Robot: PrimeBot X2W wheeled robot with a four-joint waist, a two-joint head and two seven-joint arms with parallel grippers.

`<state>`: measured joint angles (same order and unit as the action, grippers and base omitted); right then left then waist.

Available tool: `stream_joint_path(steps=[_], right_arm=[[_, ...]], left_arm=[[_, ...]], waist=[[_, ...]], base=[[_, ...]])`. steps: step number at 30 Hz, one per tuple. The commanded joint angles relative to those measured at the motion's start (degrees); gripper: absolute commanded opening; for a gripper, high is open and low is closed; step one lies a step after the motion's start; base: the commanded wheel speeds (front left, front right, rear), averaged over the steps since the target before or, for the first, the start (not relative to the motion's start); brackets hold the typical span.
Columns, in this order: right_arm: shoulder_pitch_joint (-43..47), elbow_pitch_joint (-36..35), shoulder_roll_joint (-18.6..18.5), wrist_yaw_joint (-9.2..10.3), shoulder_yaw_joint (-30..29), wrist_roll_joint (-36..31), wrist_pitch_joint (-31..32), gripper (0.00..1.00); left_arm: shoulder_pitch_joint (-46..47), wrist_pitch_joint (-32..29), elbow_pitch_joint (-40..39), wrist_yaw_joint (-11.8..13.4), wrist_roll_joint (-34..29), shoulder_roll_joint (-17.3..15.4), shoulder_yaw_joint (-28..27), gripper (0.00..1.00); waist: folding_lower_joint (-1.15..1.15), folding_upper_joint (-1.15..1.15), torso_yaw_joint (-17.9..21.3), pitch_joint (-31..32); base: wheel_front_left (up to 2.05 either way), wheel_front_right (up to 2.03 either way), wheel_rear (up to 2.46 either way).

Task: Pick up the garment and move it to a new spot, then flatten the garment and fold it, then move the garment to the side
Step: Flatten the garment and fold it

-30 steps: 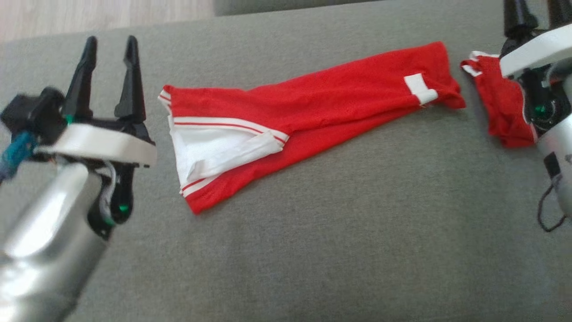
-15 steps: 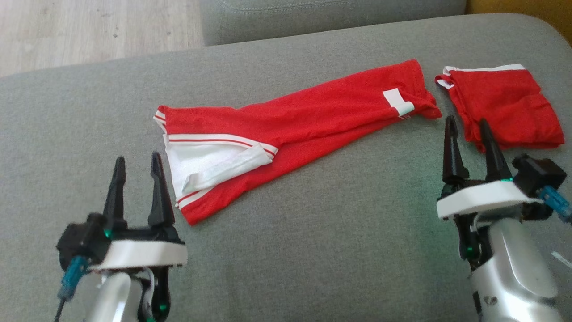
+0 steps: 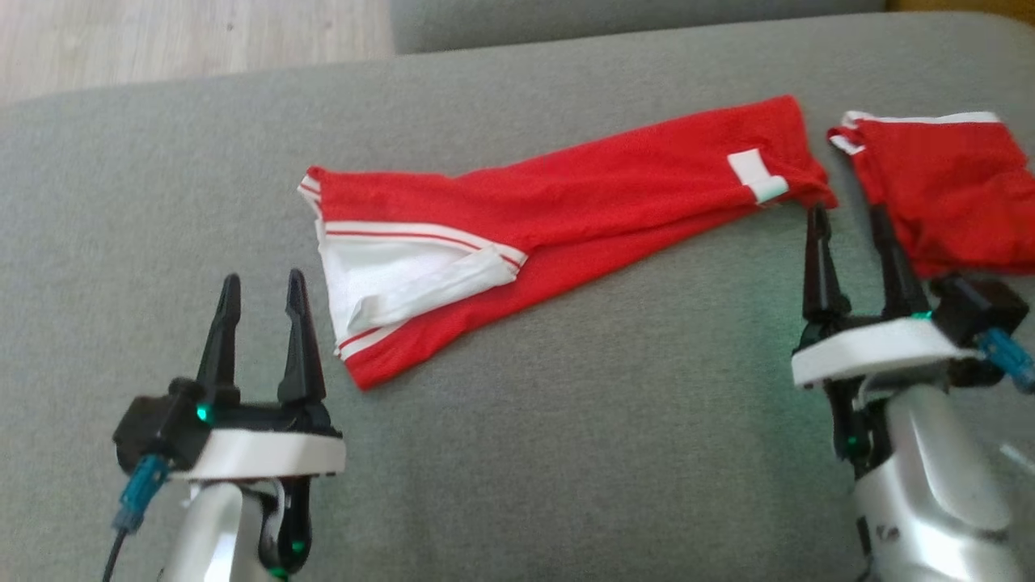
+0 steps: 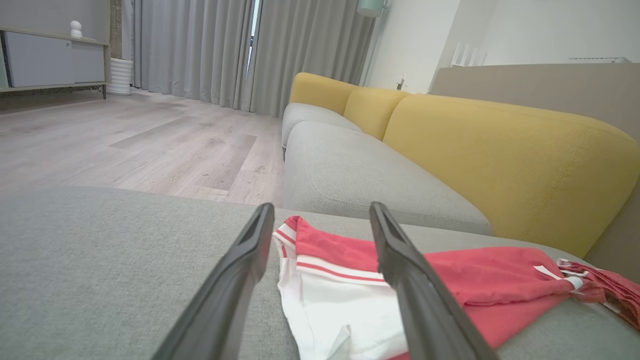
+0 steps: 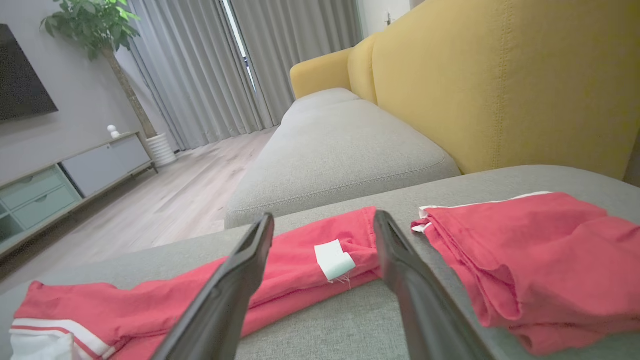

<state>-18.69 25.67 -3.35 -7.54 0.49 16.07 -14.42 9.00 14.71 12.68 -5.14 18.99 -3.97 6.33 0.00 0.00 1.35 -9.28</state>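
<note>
The garment (image 3: pixel 582 202) is red with white trim and a white label. It lies folded into a long strip across the grey cushion (image 3: pixel 566 453), its white-lined end at the left. My left gripper (image 3: pixel 263 283) hovers open just short of that white end (image 4: pixel 340 310), its jaws empty in the left wrist view (image 4: pixel 321 207). My right gripper (image 3: pixel 847 214) is open near the strip's right end. In the right wrist view (image 5: pixel 322 216) the white label (image 5: pixel 334 260) lies between its fingers, untouched.
A second red piece (image 3: pixel 946 194), folded small, lies at the cushion's right end, close to my right fingers. Another grey seat (image 5: pixel 340 150) and a yellow backrest (image 5: pixel 500 85) lie beyond. Wooden floor (image 4: pixel 125 145) is off the cushion's far edge.
Both grippers have drawn back toward me and low in the head view. The right one came off the small folded piece. The camera shifted slightly. The garments lie as before.
</note>
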Motion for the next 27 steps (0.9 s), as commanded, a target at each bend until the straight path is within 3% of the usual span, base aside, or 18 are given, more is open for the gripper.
stream_joint_path(steps=[1, 6, 12, 19, 27], right_arm=[[-4.5, -0.8, 0.5, 0.05, 0.1, -1.6, 0.7, 1.00], [-11.4, 3.8, 0.5, 0.05, -4.6, -4.4, 5.1, 1.00], [-20.3, 14.7, -0.6, 0.05, -15.6, -8.8, 10.9, 1.00], [-26.0, 24.9, -3.1, 0.05, -26.4, -19.0, 11.5, 1.00], [-28.6, 31.6, -1.7, 0.05, -34.0, -26.4, 11.4, 1.00]], left_arm=[[3.2, 0.3, -1.2, -0.5, -0.9, 0.0, -2.4, 1.00], [5.1, 0.3, 0.3, -1.4, -1.5, 0.7, -2.0, 1.00], [7.4, 0.3, 1.9, -1.9, -1.4, 1.0, -0.1, 1.00], [8.8, 0.3, 2.3, -2.2, -0.2, 1.1, 1.7, 1.00], [9.2, 0.3, 2.1, -2.2, 0.0, 1.1, 1.6, 1.00]], waist=[[0.00, 0.00, -1.7, -1.9], [0.00, 0.00, -4.4, -5.1], [0.00, 0.00, -7.8, -8.3], [0.00, 0.00, -10.3, -10.4], [0.00, 0.00, -10.2, -11.4]], base=[[0.00, 0.00, 0.00], [0.00, 0.00, 0.00], [0.00, 0.00, 0.00], [0.00, 0.00, 0.00], [0.00, 0.00, 0.00]])
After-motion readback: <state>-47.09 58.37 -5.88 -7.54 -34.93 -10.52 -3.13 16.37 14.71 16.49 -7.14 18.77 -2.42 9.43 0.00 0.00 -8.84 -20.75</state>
